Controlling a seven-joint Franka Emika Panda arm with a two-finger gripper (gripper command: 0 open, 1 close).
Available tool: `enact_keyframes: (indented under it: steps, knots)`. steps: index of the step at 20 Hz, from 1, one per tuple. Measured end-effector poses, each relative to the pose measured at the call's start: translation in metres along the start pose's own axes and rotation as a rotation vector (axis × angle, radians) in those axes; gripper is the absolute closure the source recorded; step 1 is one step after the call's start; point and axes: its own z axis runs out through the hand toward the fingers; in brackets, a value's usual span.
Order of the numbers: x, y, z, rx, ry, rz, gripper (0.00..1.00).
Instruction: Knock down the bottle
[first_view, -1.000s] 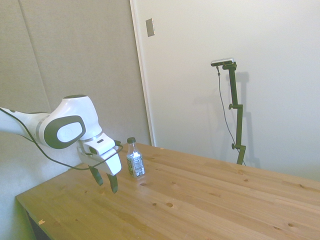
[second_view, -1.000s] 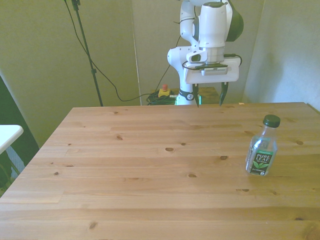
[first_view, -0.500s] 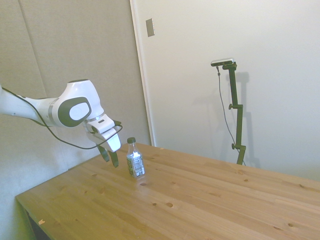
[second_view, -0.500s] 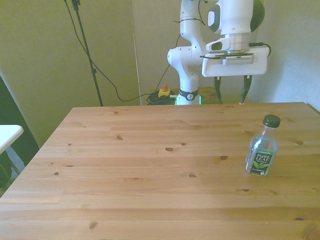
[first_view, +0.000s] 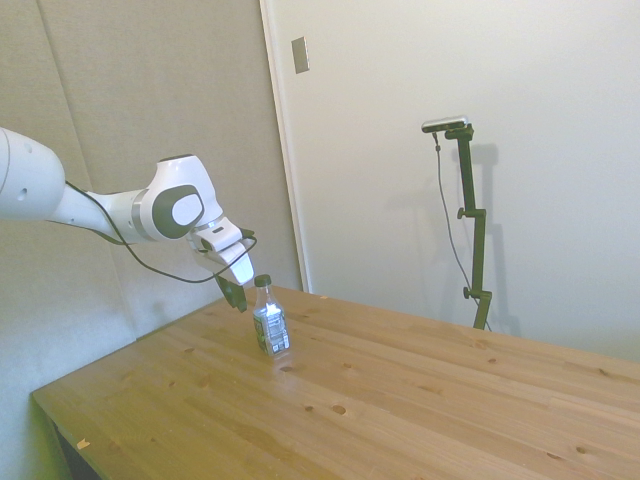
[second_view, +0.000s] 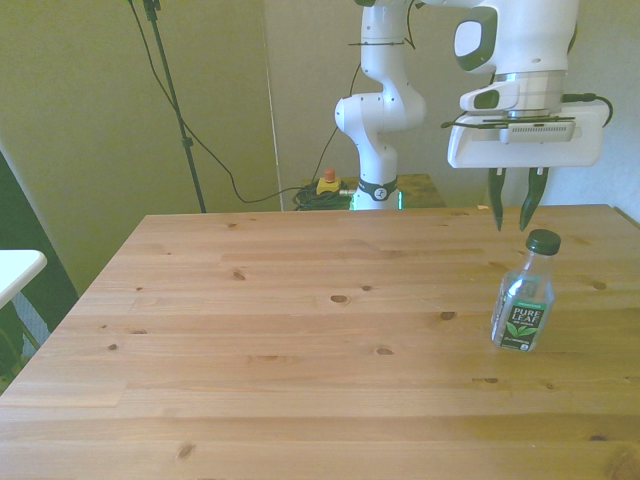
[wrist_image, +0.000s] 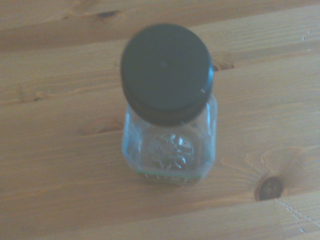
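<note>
The bottle (second_view: 523, 292) (dark cap on) is being seen upright on the wooden table (second_view: 300, 340), toward the front view's right. Just behind its cap, the gripper (second_view: 515, 222) is being held above the table, fingers narrowly parted, empty.

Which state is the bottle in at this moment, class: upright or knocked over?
Upright. The bottle stands on its base on the table, cap on top, in both the side and front views. The gripper is poised beside its cap.

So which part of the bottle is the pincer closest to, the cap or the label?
The dark cap: the pincer hangs just above it, well above the label.
</note>
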Motion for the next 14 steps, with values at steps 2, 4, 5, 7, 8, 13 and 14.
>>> enact_keyframes:
  steps: [2, 4, 5, 7, 8, 13, 14]
  knots:
    - [-0.003, -0.01, 0.004, -0.001, 0.006, 0.01, 1.0]
    - [-0.002, -0.016, 0.008, -0.002, 0.008, 0.019, 1.0]
    - [0.0, -0.019, 0.009, -0.001, 0.009, 0.024, 1.0]
    - [0.004, -0.023, 0.008, 0.003, 0.011, 0.033, 1.0]
    - [0.006, -0.026, 0.006, 0.003, 0.013, 0.036, 1.0]
    - [0.013, -0.04, 0.0, 0.007, 0.022, 0.05, 1.0]
    - [0.015, -0.044, 0.0, 0.006, 0.028, 0.052, 1.0]
